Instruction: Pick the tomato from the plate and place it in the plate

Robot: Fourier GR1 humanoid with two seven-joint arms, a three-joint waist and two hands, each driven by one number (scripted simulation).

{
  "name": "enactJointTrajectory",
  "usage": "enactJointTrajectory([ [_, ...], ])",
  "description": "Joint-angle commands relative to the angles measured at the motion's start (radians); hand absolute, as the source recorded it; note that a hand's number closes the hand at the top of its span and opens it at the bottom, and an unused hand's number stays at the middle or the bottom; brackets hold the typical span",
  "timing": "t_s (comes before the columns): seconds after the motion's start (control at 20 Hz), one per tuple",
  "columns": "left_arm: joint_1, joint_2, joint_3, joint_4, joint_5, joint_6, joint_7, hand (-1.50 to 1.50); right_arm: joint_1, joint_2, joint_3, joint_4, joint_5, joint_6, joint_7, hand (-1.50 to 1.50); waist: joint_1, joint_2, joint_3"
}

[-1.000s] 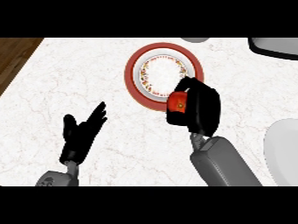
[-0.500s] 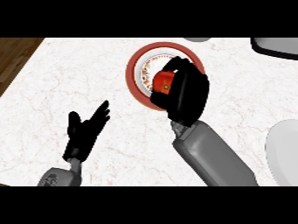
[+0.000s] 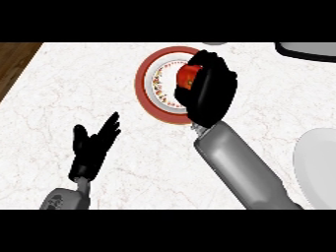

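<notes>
Forearms enter from the lower edge of the marble-patterned desk (image 3: 68, 93). Nearest on the left, the left robot hand (image 3: 92, 150) rests open with its fingers straight and pointing up, holding nothing and well apart from the work. At the right edge, level with it, lies part of a white plate (image 3: 330, 167); the part in view carries nothing.

The grey right forearm (image 3: 239, 170) slants up and away to the right robot hand (image 3: 213, 96), whose fingers are curled round the tomato (image 3: 188, 77). Only a red patch of the tomato shows at the hand's upper left. Hand and tomato sit over the right half of the red-rimmed plate (image 3: 143, 83), covering that side of its rim. Whether the tomato touches the plate cannot be told.

With the white plate bare and the tomato above the patterned one, this looks like the placing step. The next move would call for lowering the tomato toward the plate's middle, uncurling the fingers, and drawing the hand back without nudging the rim; a round tomato may roll once freed.

Farther off, a dark-rimmed vessel (image 3: 316, 50) sits at the top right corner and a wooden strip (image 3: 3, 64) borders the desk at far left. Neither stands in the way.
</notes>
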Motion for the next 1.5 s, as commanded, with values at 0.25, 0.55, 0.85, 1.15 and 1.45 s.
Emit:
enactJointTrajectory([
  [0.25, 0.024, 0.028, 0.037, -0.015, 0.013, -0.002, -0.018, 0.0, -0.02, 0.01, -0.077, 0.186, 0.107, -0.26, 0.23, 1.5, -0.031, 0.004, 0.003],
  [0.55, 0.034, 0.013, 0.031, -0.013, 0.014, 0.004, -0.012, 0.0, -0.098, 0.01, -0.182, 0.325, 0.103, -0.348, 0.182, 1.5, -0.044, 0.008, 0.003],
  [0.85, 0.019, -0.011, 0.009, -0.014, 0.002, 0.01, -0.021, 0.0, -0.121, 0.01, -0.292, 0.509, -0.099, -0.248, 0.118, -1.5, -0.029, 0.021, 0.003],
  [1.15, 0.01, 0.001, 0.015, -0.002, -0.002, -0.001, -0.025, 0.0, -0.157, 0.01, -0.27, 0.637, -0.382, -0.357, -0.064, -1.5, -0.014, 0.022, 0.005],
  [1.45, 0.036, 0.009, 0.021, -0.014, 0.018, -0.026, -0.034, 0.0, -0.139, 0.01, -0.228, 0.593, -0.518, -0.554, -0.273, -1.5, -0.015, 0.019, 0.006],
])
